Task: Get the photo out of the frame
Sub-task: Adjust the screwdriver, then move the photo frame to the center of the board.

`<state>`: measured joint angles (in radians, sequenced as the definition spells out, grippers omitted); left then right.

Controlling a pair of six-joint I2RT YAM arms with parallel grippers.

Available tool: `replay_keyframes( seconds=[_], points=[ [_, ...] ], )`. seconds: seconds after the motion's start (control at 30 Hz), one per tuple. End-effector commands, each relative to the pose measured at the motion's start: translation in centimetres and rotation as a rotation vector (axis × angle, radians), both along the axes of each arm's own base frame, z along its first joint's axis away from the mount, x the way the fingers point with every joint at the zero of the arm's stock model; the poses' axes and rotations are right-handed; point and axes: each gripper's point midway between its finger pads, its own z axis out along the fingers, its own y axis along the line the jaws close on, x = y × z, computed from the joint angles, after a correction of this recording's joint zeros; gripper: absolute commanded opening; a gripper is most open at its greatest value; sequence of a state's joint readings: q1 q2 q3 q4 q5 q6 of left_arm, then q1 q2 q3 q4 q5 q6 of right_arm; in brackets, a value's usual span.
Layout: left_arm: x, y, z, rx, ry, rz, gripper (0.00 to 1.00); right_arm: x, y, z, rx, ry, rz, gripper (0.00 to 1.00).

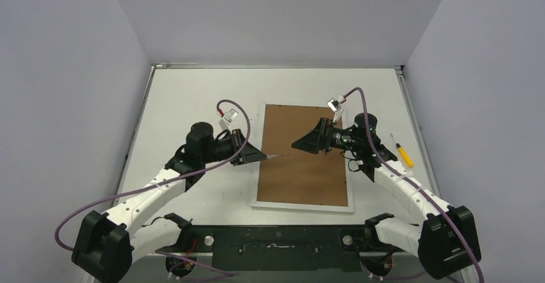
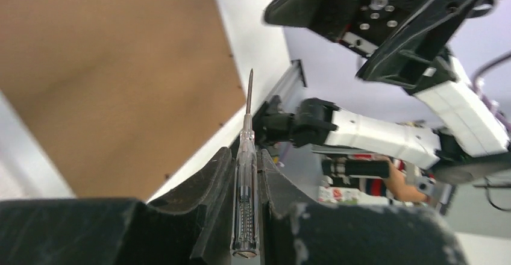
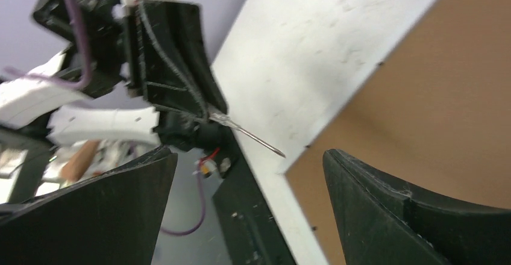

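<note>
Table (image 1: 186, 103) bears frame (image 1: 302, 180) beneath right hand (image 1: 299, 145).

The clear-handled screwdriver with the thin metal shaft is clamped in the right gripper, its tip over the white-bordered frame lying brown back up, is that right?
No. The left gripper clamps the clear-handled screwdriver, as the left wrist view shows; the right gripper stands open and empty. The tip is over the white-bordered frame lying brown back up.

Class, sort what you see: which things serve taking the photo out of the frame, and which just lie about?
In use: frame, back up; clear screwdriver, gripped by the left fingers.
Lying about: yellow-handled screwdriver, right of the frame.
</note>
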<state>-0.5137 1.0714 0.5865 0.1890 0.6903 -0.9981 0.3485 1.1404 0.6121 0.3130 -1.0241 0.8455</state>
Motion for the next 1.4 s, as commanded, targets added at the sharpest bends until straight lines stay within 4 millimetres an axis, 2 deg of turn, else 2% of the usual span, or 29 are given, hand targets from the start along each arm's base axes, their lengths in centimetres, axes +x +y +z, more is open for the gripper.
replay_keyframes(
  seconds=[0.0,0.13,0.2,0.27,0.4,0.57,0.7,0.83,0.93,1.03,1.2,1.37],
  points=[
    [1.4,2.9,-2.0,0.196,-0.057,0.118,0.0,3.5,-4.6,-1.3,-0.266,-0.118,-0.279,0.99],
    [2.1,4.5,-3.3,0.19,-0.021,0.18,0.0,5.5,-10.2,-3.5,-0.498,-0.077,-0.566,0.93],
    [2.4,5.1,-3.4,0.183,-0.018,0.207,0.0,6.0,-13.2,-4.9,-0.618,-0.03,-0.708,0.92],
    [2.4,5.4,-3.0,0.186,-0.047,0.222,0.0,6.2,-15.3,-6.8,-0.705,0.035,-0.798,0.92],
    [3.1,7.3,-2.8,0.233,-0.062,0.332,0.0,6.0,-18.1,-10.6,-0.797,0.164,-0.933,0.92],
    [3.8,11.0,-3.0,0.279,-0.01,0.551,0.0,5.8,-20.2,-13.2,-0.831,0.227,-1.069,0.9],
    [3.6,12.3,-3.4,0.298,-0.014,0.596,0.0,5.4,-20.1,-15.6,-0.848,0.267,-1.046,0.9],
    [3.3,12.4,-3.8,0.284,-0.006,0.575,0.0,5.0,-18.9,-18.1,-0.868,0.313,-0.944,0.9],
    [3.1,12.0,-3.5,0.255,-0.008,0.531,0.0,4.7,-15.9,-18.8,-0.799,0.307,-0.769,0.92],
    [2.8,10.7,-2.6,0.168,-0.025,0.461,0.0,4.8,-13.3,-18.5,-0.703,0.271,-0.642,1.0],
    [2.1,8.6,-3.1,0.108,0.006,0.312,0.0,4.6,-10.7,-18.2,-0.637,0.243,-0.542,0.82],
    [2.0,8.3,-3.0,0.099,-0.021,0.299,0.0,4.3,-7.9,-18.0,-0.598,0.217,-0.506,0.69]
  ],
)
